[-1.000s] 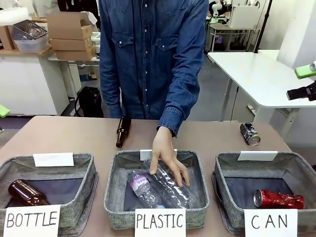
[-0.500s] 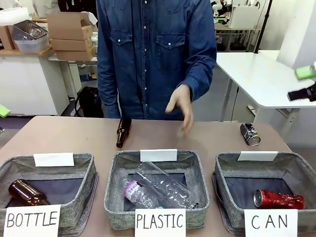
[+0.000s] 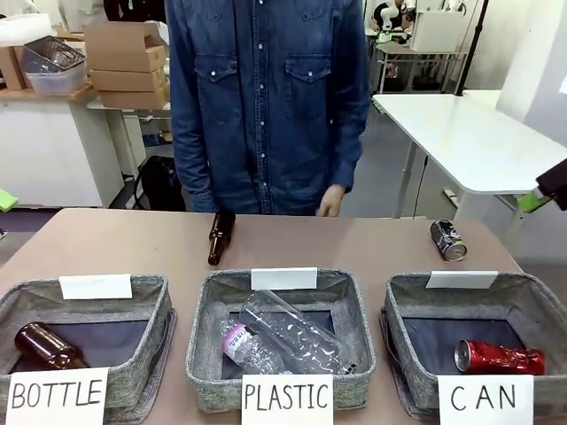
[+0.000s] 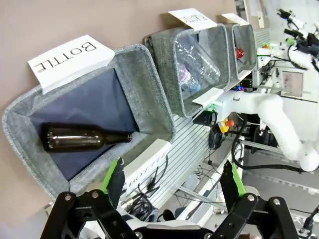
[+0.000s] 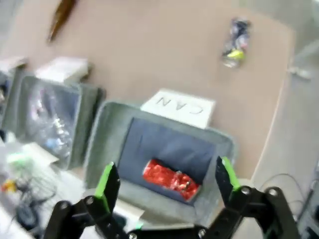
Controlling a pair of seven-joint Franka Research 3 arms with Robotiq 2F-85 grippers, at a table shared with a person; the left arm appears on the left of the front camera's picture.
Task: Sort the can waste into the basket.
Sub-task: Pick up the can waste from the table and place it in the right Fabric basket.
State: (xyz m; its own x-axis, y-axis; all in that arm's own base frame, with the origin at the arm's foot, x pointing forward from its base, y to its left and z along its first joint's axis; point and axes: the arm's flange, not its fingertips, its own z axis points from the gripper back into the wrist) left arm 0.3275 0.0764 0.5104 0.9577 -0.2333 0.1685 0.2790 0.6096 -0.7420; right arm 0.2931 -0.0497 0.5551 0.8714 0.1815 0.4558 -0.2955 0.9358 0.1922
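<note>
A dark grey-black can (image 3: 448,240) lies on its side on the bare table at the far right, behind the CAN basket (image 3: 399,305). A red can (image 3: 500,358) lies inside that basket. In the right wrist view my right gripper (image 5: 165,177) is open and empty, high above the CAN basket (image 5: 99,149), with the red can (image 5: 172,180) below it and the dark can (image 5: 234,42) farther off. My left gripper (image 4: 173,175) is open and empty, hovering beside the BOTTLE basket (image 4: 149,74). The right gripper's black body (image 3: 555,181) shows at the picture's right edge.
A brown bottle (image 3: 221,237) lies on the table behind the PLASTIC basket (image 3: 204,301), which holds clear plastic bottles (image 3: 283,341). Another brown bottle (image 3: 46,347) lies in the BOTTLE basket (image 3: 164,301). A person stands at the far side, one hand (image 3: 330,202) at the table edge.
The person's hand has let go of the plastic bottles, left the PLASTIC basket and dropped back to the far table edge. My right gripper has shifted down and right at the picture's edge.
</note>
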